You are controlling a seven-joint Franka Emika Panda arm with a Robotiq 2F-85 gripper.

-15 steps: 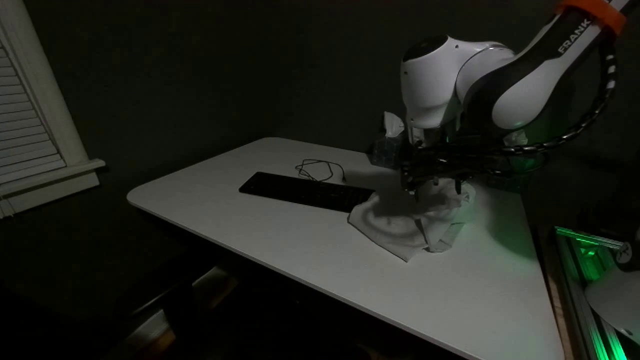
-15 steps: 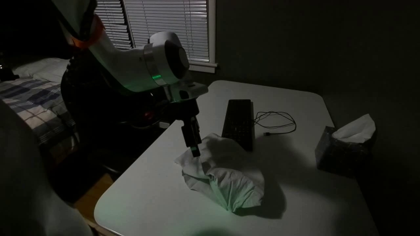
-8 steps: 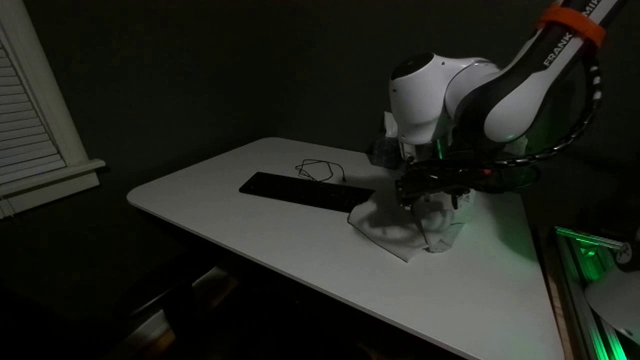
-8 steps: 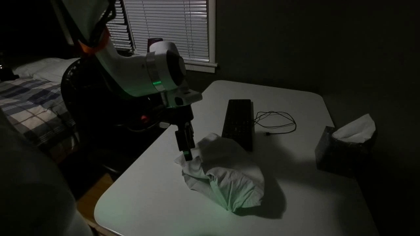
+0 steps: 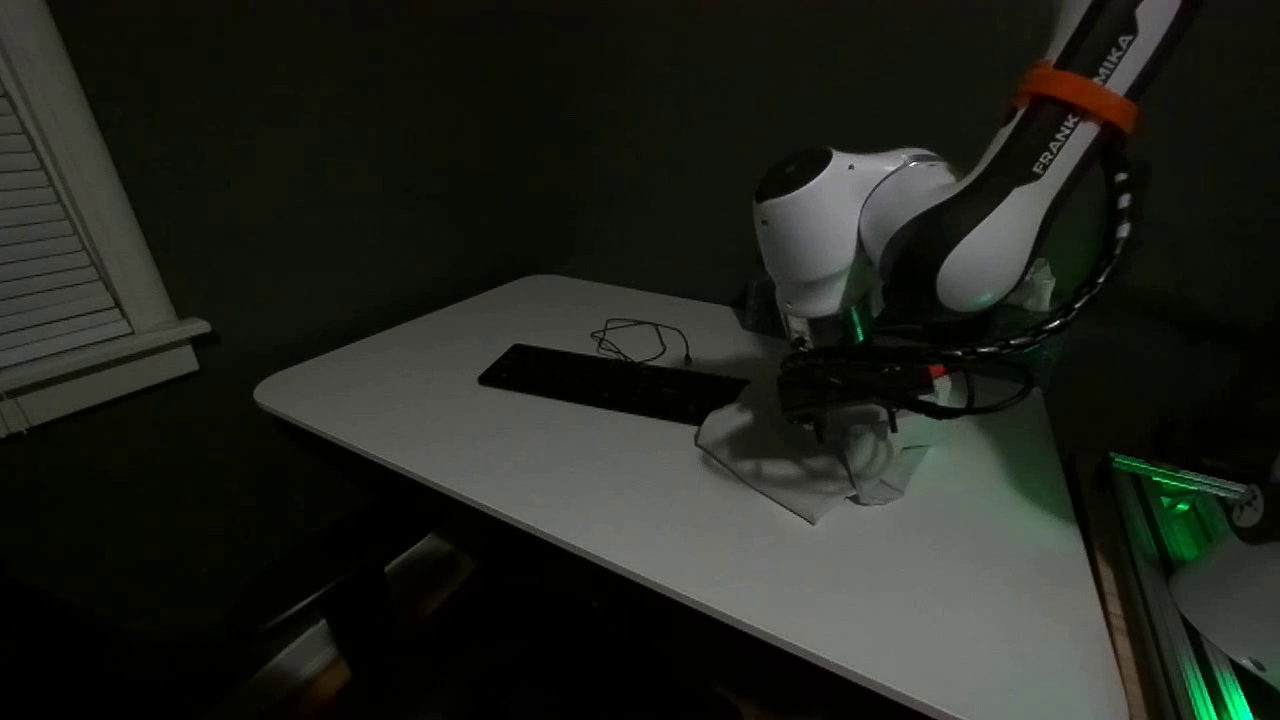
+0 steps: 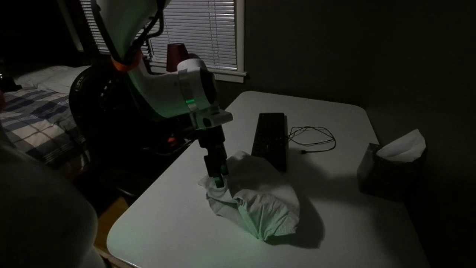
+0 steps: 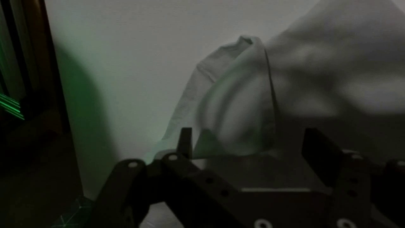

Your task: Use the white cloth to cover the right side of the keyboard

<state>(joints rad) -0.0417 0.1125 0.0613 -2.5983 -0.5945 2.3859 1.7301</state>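
Wrist view: jaws parted, empty, over the white cloth [image 7: 294,91].
It lies rumpled on the worktop [image 6: 174,208] by the end of the keyboard [image 6: 269,136]; likely light, limp; best pinched at the fold [image 7: 237,101].

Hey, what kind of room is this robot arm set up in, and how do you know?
Most likely a bedroom with a work desk in it: an exterior view shows a plaid-covered bed, window blinds, and a keyboard lying on the desk.
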